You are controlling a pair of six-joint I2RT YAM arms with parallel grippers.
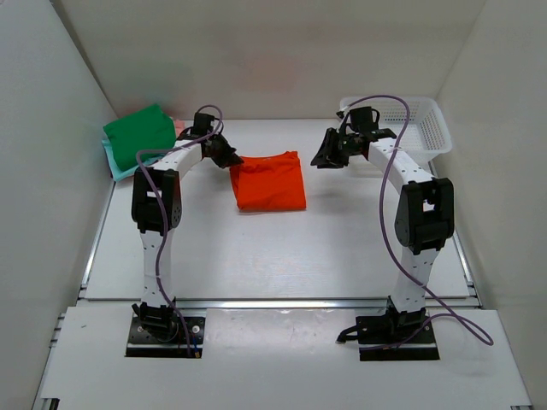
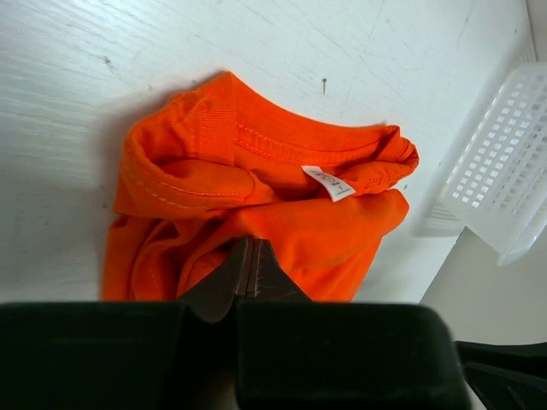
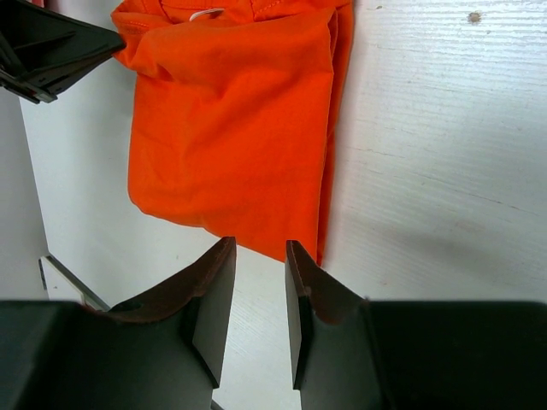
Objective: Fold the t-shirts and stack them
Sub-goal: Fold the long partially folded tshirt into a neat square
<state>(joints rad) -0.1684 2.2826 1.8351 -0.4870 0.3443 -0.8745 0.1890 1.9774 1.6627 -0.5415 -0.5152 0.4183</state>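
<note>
The orange t-shirt (image 1: 270,181) lies folded into a rough rectangle on the white table, its collar and white label (image 2: 329,182) toward the back. My left gripper (image 1: 224,155) is at the shirt's back left corner. Its jaws are pressed together at the tips (image 2: 248,244), and folds of orange cloth gather there. My right gripper (image 1: 327,156) hovers open just right of the shirt. Nothing sits between its fingers (image 3: 259,248), only bare table and the shirt's edge (image 3: 231,128) beyond. A folded green t-shirt (image 1: 141,132) tops a pile at the back left, with teal (image 1: 120,167) and pink (image 1: 179,126) edges showing.
A white mesh basket (image 1: 410,124) stands at the back right, also seen as a corner (image 2: 504,171) in the left wrist view. White walls close in the table on the left, back and right. A metal rail (image 1: 273,302) runs along the near edge.
</note>
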